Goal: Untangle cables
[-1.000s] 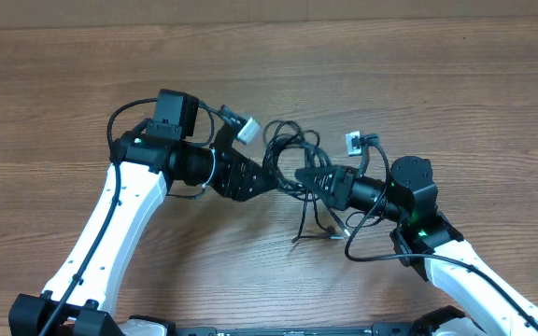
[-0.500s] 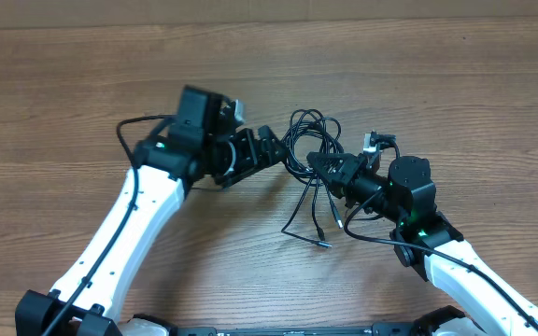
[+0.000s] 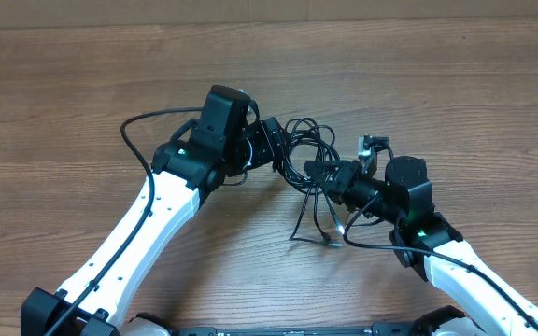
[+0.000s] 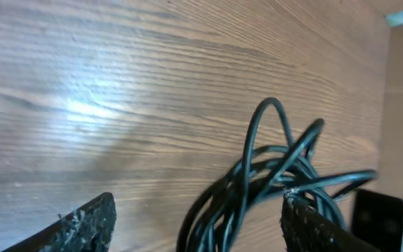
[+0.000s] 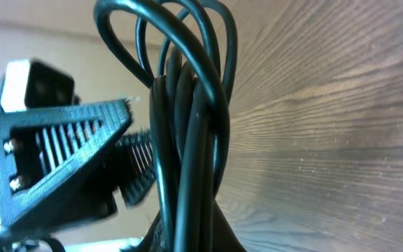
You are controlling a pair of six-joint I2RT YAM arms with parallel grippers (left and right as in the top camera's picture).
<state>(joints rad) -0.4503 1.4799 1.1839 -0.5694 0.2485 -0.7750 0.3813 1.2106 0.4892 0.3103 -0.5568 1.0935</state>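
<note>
Swung rightward, left jaws gape around the cables (image 5: 187,154), which right jaws clamp.

Brown wood-grain table (image 3: 456,84)

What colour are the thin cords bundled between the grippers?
The thin bundled cables are plain black, clearest in the right wrist view.

Glossy black cables (image 5: 187,140); matt wood-grain table (image 5: 341,105).
</note>
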